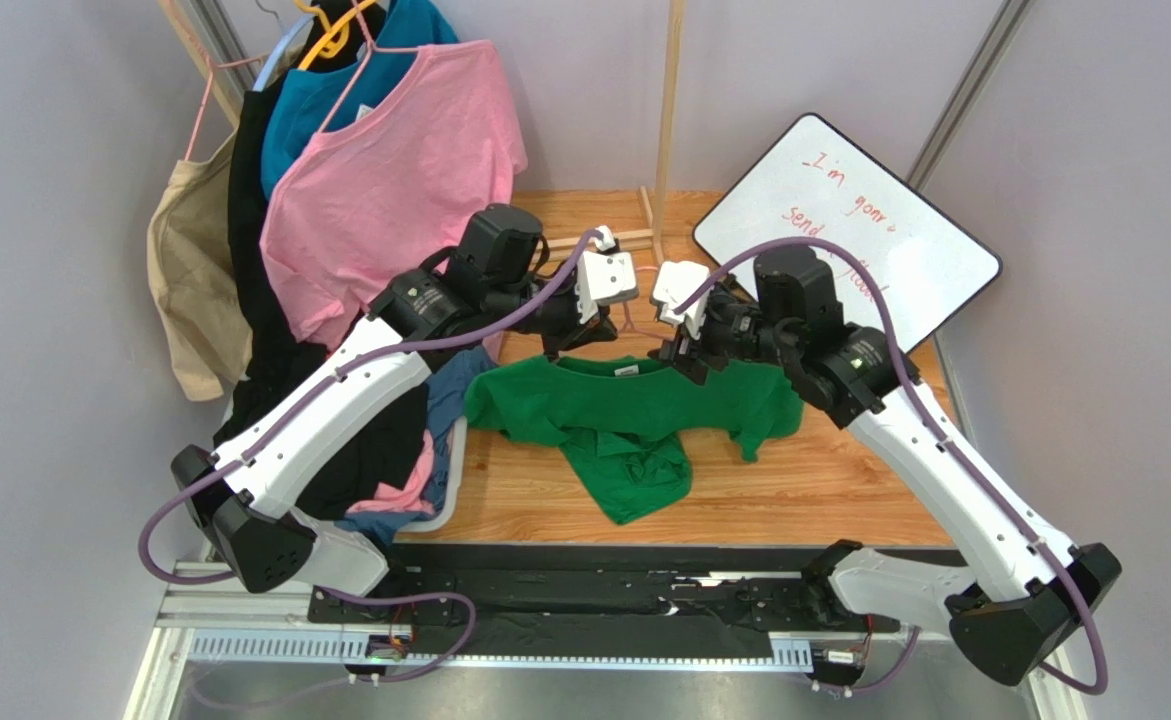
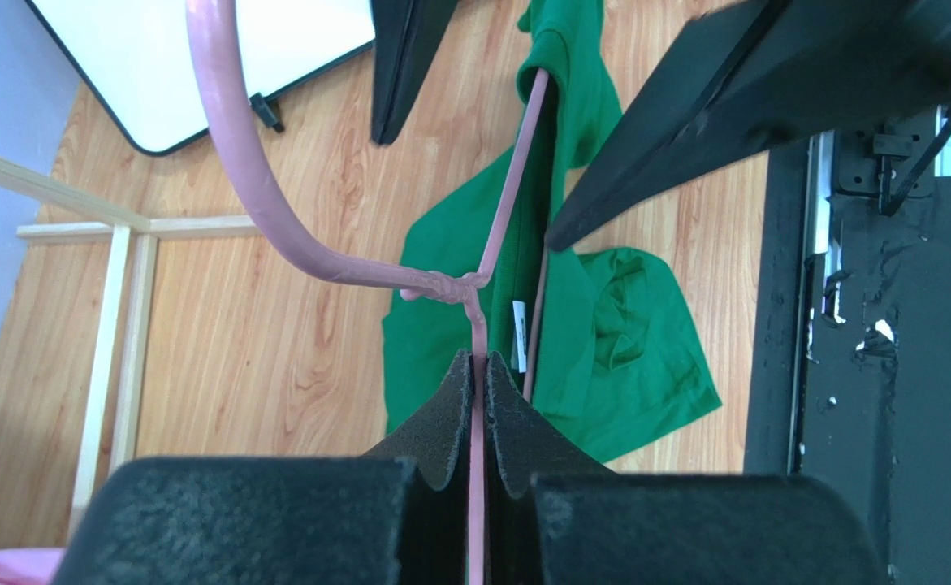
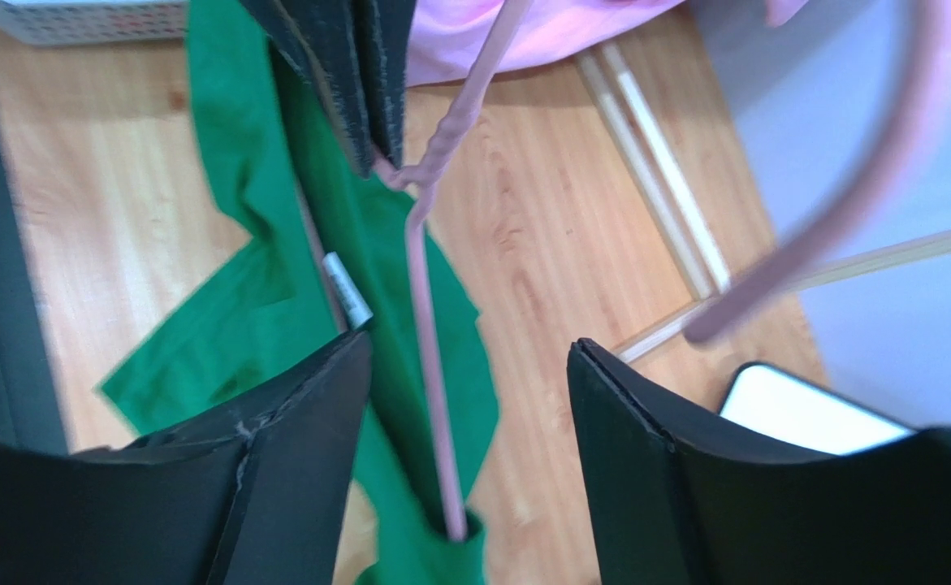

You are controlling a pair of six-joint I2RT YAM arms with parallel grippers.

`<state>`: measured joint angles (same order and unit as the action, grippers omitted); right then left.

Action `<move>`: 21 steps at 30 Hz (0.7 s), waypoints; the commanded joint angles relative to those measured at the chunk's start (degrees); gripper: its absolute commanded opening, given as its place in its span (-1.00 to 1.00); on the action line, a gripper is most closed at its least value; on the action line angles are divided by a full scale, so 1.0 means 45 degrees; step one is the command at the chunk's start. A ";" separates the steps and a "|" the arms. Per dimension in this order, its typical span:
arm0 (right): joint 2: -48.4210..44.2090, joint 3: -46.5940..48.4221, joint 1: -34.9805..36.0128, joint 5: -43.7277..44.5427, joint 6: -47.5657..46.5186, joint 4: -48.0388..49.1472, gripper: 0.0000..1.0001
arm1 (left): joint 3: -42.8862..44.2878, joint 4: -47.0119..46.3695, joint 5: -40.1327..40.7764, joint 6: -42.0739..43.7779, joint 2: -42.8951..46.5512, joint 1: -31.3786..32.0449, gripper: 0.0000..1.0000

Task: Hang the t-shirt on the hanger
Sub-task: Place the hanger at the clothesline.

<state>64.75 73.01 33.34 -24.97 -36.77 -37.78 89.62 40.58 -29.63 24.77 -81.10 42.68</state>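
Observation:
The bright green t-shirt [image 1: 621, 420] lies crumpled on the wooden table, partly lifted under the grippers. My left gripper [image 1: 617, 293] is shut on the pale-pink wire hanger [image 2: 511, 183], pinching one wire just below the twisted neck [image 2: 478, 366]; the hook [image 2: 230, 122] curves up to the left. My right gripper [image 3: 470, 344] is open, its jaws astride one hanger arm [image 3: 423, 305] without touching it. That arm runs into a fold of the t-shirt [image 3: 248, 305]. The white label [image 3: 346, 287] shows beside the wire.
A rack at back left holds a pink t-shirt [image 1: 396, 180], a teal-blue shirt [image 1: 351, 83], a yellow-orange hanger [image 1: 339, 33] and a beige shirt [image 1: 193, 270]. Clothes are piled at the left [image 1: 396, 450]. A whiteboard [image 1: 847, 225] and a wooden frame [image 1: 671, 105] stand behind.

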 commanded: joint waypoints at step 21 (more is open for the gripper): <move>-0.1440 -0.0758 -0.0281 -0.2555 -0.1574 0.2694 -1.00 | 0.1101 0.3541 -0.7342 0.0940 0.0774 -0.3663 0.66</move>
<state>58.76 65.10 31.81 -30.13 -43.35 -26.55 94.21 51.68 -55.02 25.34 -81.21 24.97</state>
